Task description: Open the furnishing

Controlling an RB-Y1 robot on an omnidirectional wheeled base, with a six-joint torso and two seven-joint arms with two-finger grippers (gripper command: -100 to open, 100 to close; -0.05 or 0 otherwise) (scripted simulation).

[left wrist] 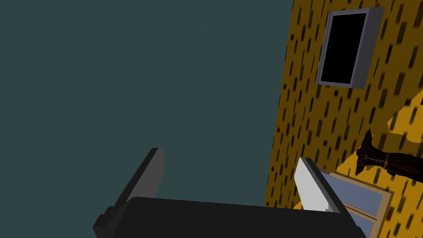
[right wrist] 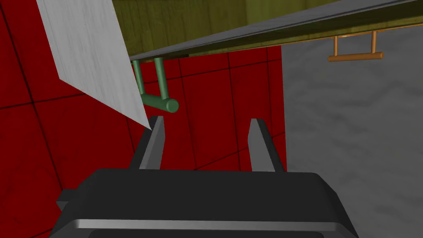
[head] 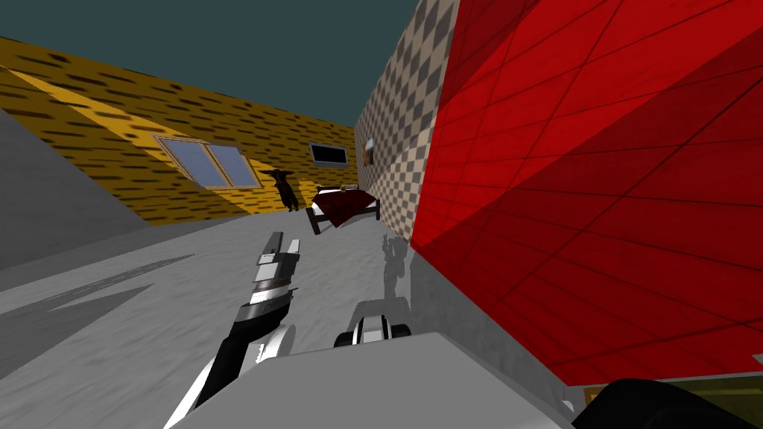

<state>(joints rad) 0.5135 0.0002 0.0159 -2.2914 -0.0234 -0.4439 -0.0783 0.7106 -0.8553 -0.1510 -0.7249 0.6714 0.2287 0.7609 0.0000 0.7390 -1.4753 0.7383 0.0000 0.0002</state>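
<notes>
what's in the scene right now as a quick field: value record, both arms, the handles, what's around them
olive furnishing front: dark grey edge, handles hanging from it
green handle: on that front, ungripped
right gripper: open, empty; green handle just beyond it, off to one side of its gap
orange-brown handle: farther along the same edge
red tiled wall: behind the green handle
left gripper: open, empty, held out forward, away from the furnishing
</notes>
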